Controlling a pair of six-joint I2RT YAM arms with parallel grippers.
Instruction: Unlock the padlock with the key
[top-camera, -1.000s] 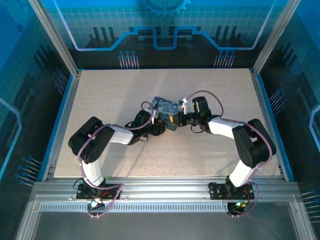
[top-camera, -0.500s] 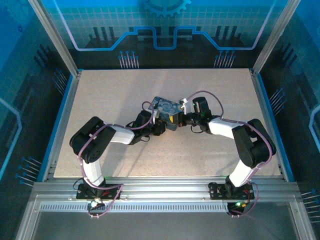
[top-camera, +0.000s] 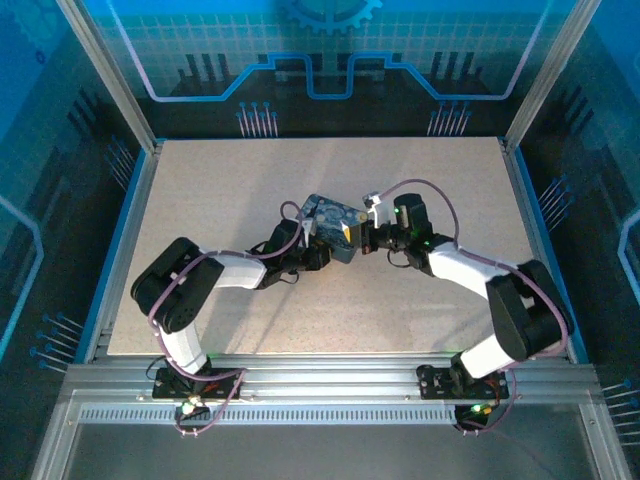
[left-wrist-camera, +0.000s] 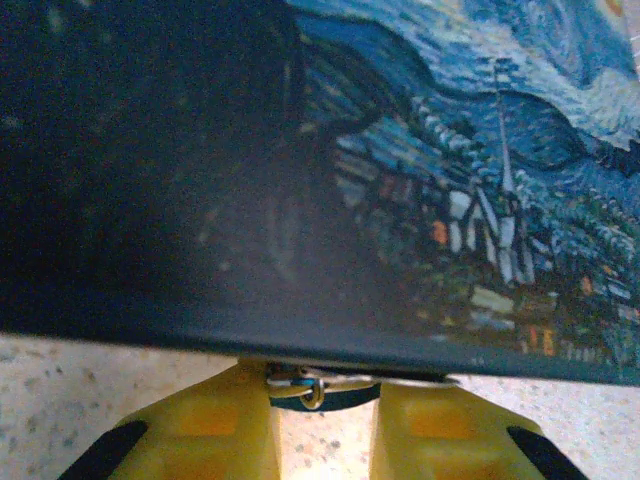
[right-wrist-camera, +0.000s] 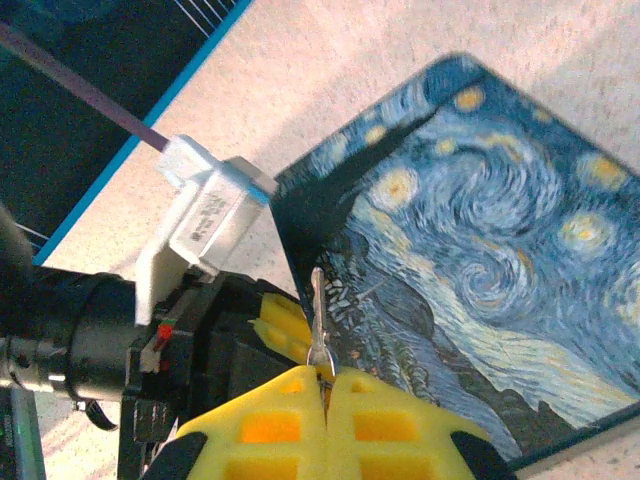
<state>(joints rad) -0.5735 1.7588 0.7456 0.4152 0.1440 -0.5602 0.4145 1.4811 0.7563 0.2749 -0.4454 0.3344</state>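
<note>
Right gripper (right-wrist-camera: 325, 378) is fully closed on the key (right-wrist-camera: 318, 320), which is held in the air. Left gripper (left-wrist-camera: 325, 405) fingers are slightly apart, with the padlock (left-wrist-camera: 312, 388) between them under the box edge. Whether they grip it cannot be told.

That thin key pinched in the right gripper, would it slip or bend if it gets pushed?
The key looks like stiff metal, so it probably won't bend. Only its base sits between the right gripper's soft-looking yellow pads, so it may pivot or slip sideways under load.
</note>
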